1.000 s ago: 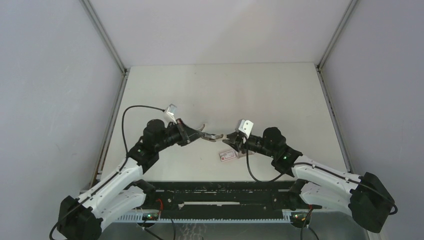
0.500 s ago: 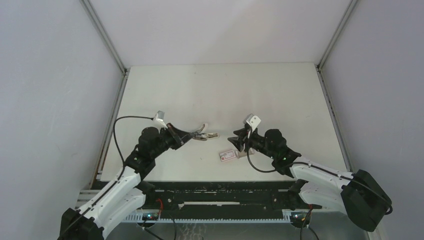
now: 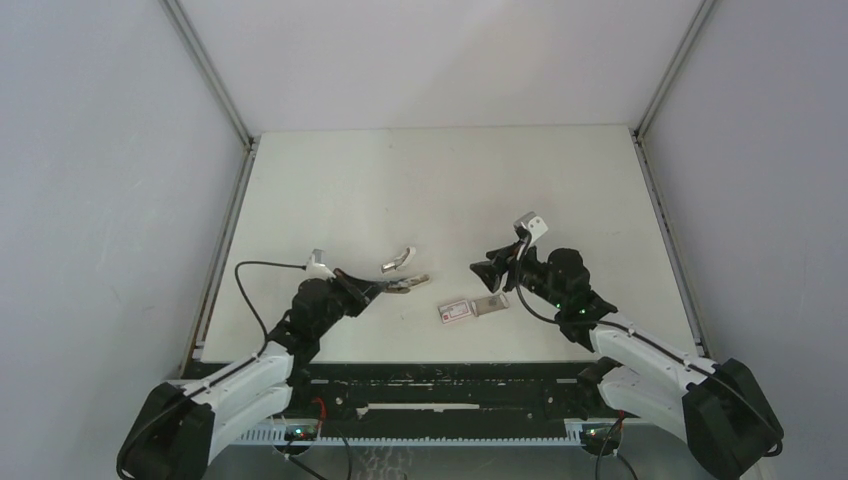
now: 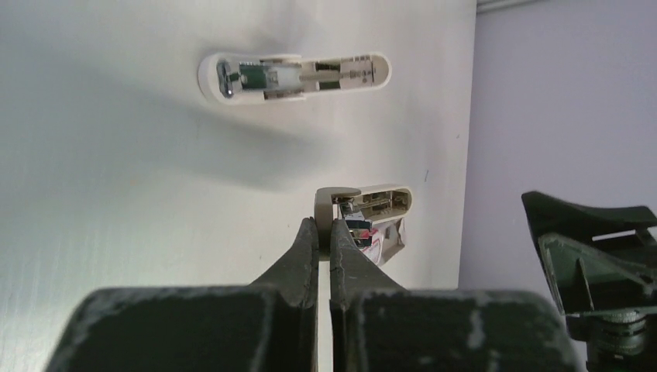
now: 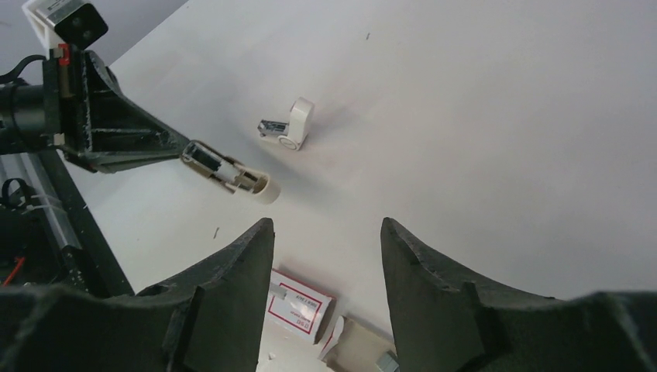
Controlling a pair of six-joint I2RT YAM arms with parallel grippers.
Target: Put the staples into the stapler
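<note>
- Left of the box (image 3: 455,311), my left gripper (image 3: 392,289) pinches the stapler (image 3: 418,285).
- Just beyond it, a white piece (image 3: 397,260) lies on the table (image 3: 450,190).
- Near the box, my right gripper (image 5: 326,222) stands spread, empty.

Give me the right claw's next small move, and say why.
Probably lower the right claw toward the tan tray beside the staple box to reach for staples. It is open and empty right by them, while the left claw is shut on a stapler part.
</note>
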